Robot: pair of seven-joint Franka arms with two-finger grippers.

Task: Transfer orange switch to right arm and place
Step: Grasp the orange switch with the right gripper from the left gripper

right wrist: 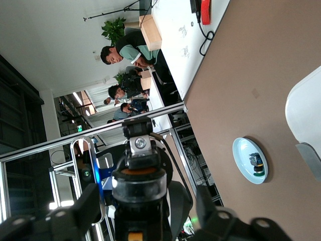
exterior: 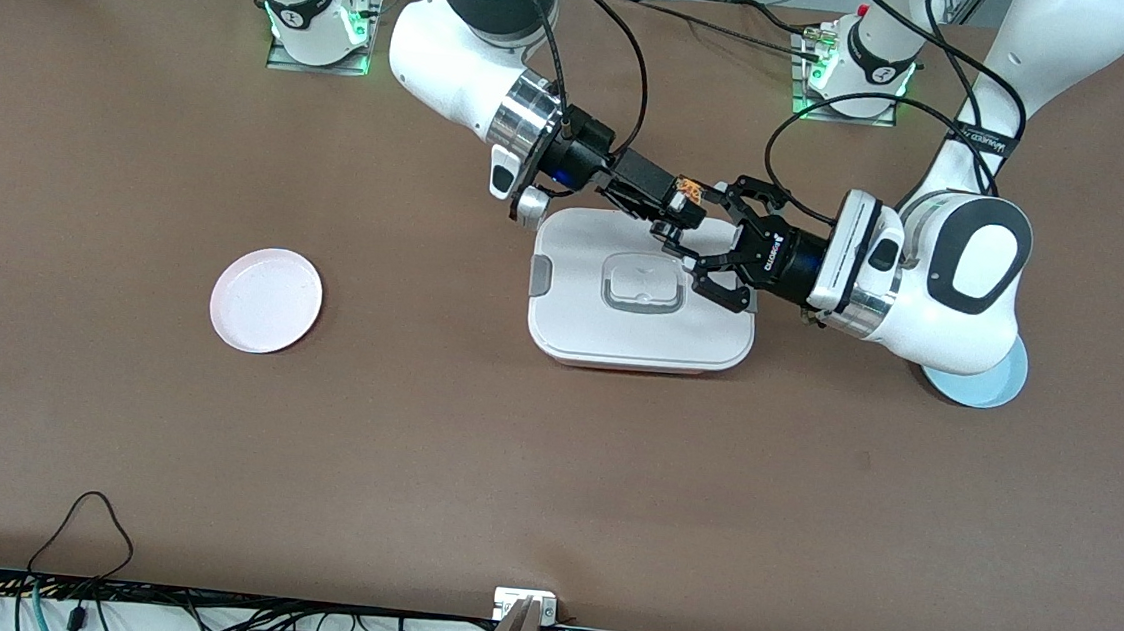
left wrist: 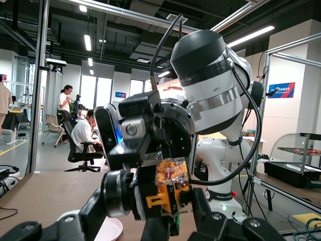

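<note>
The orange switch [exterior: 689, 187], a stubby black part with an orange block and a silver ring, hangs in the air over the edge of the white box nearest the robot bases. My left gripper [exterior: 695, 230] is shut on it, one finger at each end; the left wrist view shows the switch [left wrist: 170, 183] lying crosswise between the pads. My right gripper [exterior: 675, 216] has come in from the right arm's end and its fingers straddle the switch's middle. In the right wrist view the switch [right wrist: 139, 188] stands between my own fingers with a gap showing, so this gripper is open.
A white lidded box [exterior: 641, 337] lies under both grippers. A pale pink plate [exterior: 266, 300] sits toward the right arm's end. A light blue plate [exterior: 1006, 383] lies partly under the left arm's elbow and holds a small green-capped part [right wrist: 257, 163].
</note>
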